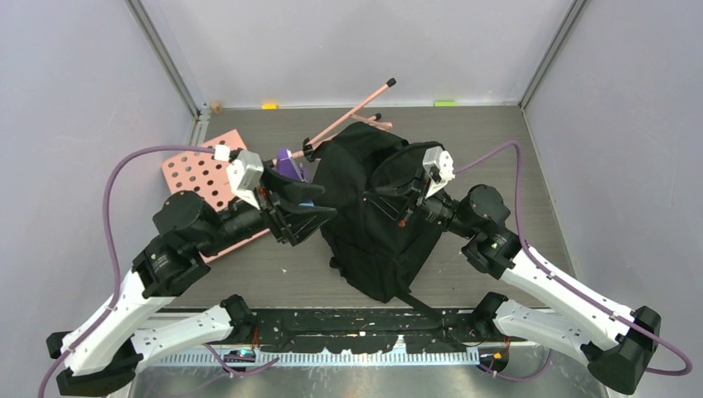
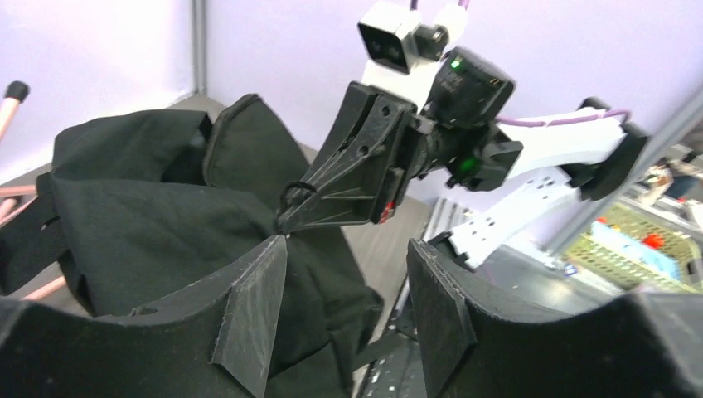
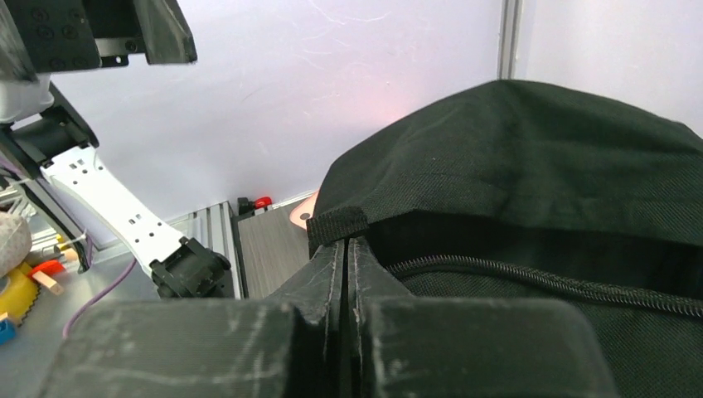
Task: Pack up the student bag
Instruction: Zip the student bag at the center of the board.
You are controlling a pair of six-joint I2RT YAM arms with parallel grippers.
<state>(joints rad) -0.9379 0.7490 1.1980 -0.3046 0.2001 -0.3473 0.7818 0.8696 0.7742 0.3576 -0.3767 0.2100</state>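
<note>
Student bag [image 1: 373,232] between the arms; right jaws shut on its tab [image 3: 336,224], left jaws apart, empty.

Pink pegboard [image 1: 199,176] far-left, purple obj [image 1: 288,162] beside, pink rods [image 1: 356,108] at back

The student bag [image 1: 373,240], a big black backpack of soft fabric, lies slumped and bulging just to the right of the pink perforated board [image 1: 195,174]. A zip line runs across its front, and one black strap trails from its near end.
</note>
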